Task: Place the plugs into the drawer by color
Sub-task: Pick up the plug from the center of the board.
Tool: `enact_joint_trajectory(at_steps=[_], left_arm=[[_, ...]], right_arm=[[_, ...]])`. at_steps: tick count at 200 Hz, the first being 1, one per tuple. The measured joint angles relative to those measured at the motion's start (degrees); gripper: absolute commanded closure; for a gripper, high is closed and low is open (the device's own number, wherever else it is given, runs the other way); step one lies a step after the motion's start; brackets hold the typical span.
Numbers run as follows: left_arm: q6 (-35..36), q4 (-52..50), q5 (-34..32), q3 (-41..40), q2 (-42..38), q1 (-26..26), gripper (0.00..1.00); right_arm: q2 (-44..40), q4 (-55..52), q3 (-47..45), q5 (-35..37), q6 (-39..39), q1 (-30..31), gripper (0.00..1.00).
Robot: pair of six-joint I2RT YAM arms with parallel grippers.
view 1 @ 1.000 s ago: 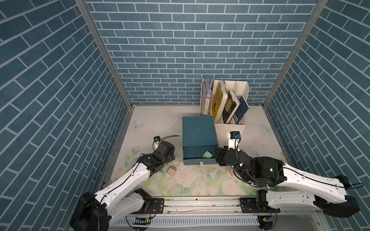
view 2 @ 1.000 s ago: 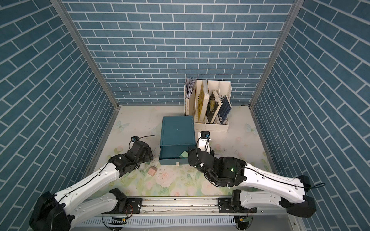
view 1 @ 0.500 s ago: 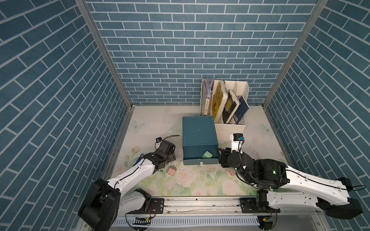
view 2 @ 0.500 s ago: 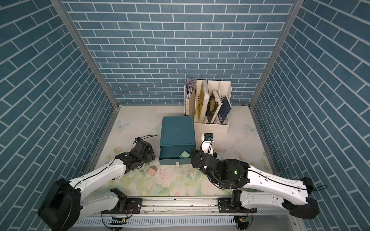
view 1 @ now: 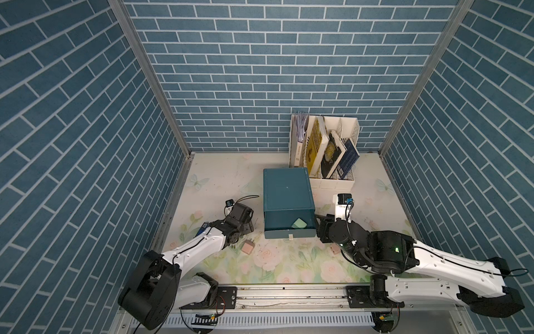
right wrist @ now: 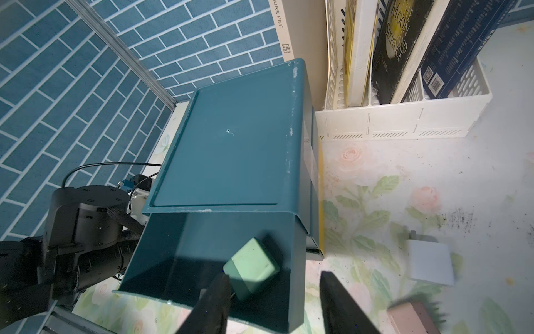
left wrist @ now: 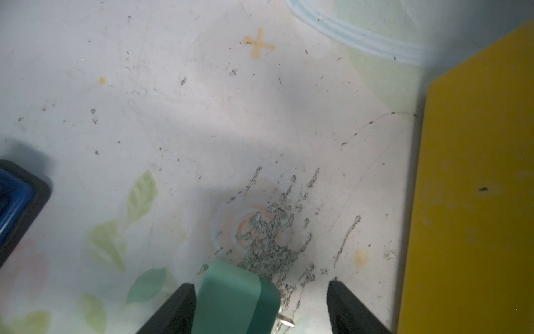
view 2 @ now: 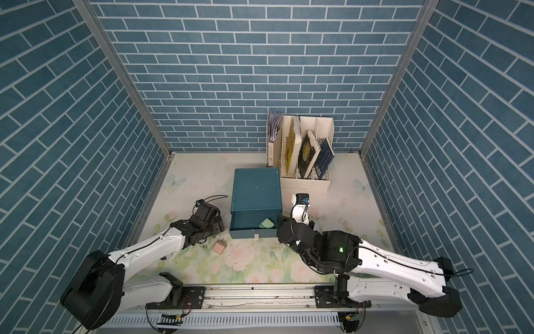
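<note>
The drawer [view 1: 287, 191] [view 2: 255, 188] [right wrist: 231, 138] is a dark teal cabinet with its top drawer pulled out. One mint green plug [view 1: 299, 223] [view 2: 267, 223] [right wrist: 251, 267] lies inside it. My left gripper [view 1: 247, 228] [left wrist: 261, 284] is low on the mat, left of the cabinet and open. A second mint green plug [left wrist: 231, 300] rests against one finger, with a gap to the other. My right gripper [view 1: 319, 228] [right wrist: 274, 276] is open, above and just right of the open drawer. Pink plugs [view 1: 248, 247] [view 1: 334, 248] and a white plug [right wrist: 430, 263] lie on the mat.
A white file rack of books [view 1: 323, 150] stands behind the cabinet at the back right. A blue-and-black object [view 1: 203, 227] [left wrist: 14, 202] lies just left of my left gripper. In the left wrist view a yellow flat surface [left wrist: 474, 188] borders the mat.
My left jaws have narrowed around the green plug and the left arm has leaned further in. The right gripper has closed slightly and barely shifted.
</note>
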Motion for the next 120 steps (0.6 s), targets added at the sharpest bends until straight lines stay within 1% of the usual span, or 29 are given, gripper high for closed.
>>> enact_joint_trajectory(at_steps=[44, 76, 120], left_arm=[[0.00, 0.09, -0.11, 0.28, 1.27, 0.22, 0.29], [0.04, 0.02, -0.70, 0.35, 1.33, 0.35, 0.30], [0.17, 0.04, -0.68, 0.35, 2.78, 0.48, 0.36]], right_arm=[[-0.26, -0.24, 0.00, 0.02, 0.00, 0.00, 0.48], [-0.37, -0.42, 0.00, 0.13, 0.00, 0.00, 0.49], [-0.37, -0.48, 0.00, 0.31, 0.00, 0.00, 0.49]])
